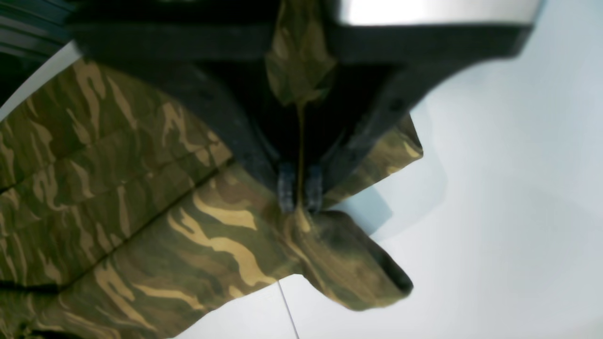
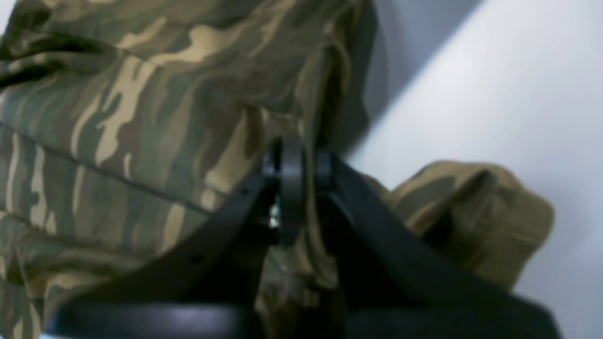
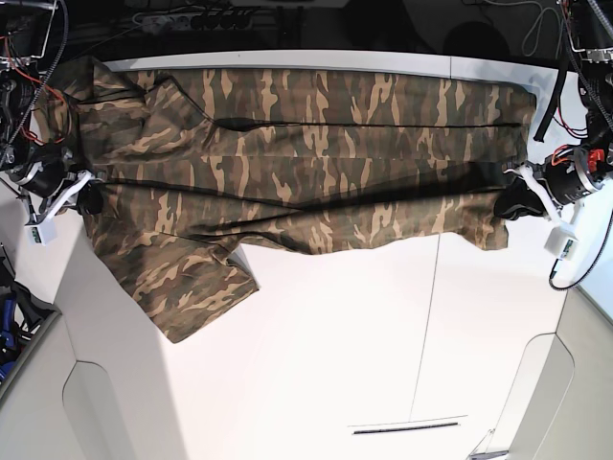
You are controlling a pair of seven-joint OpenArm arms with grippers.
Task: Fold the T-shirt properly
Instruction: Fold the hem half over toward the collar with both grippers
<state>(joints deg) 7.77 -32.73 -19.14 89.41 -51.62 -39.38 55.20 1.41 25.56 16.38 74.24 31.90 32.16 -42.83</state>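
Observation:
The camouflage T-shirt (image 3: 306, 153) is stretched wide across the far half of the white table (image 3: 335, 364), folded lengthwise, with one sleeve (image 3: 196, 287) hanging toward the front left. My left gripper (image 3: 508, 203) at the base view's right is shut on the shirt's edge; in the left wrist view the jaws (image 1: 299, 190) pinch a thin fold of the cloth (image 1: 188, 235). My right gripper (image 3: 88, 196) at the base view's left is shut on the opposite edge; in the right wrist view the fingertips (image 2: 297, 160) clamp bunched cloth (image 2: 141, 117).
Cables and a power strip (image 3: 192, 14) lie behind the table's far edge. Rounded cut-outs mark the table's front at left (image 3: 105, 412) and right (image 3: 546, 393). A slot (image 3: 407, 426) sits near the front edge. Bare white table surface lies in front of the shirt.

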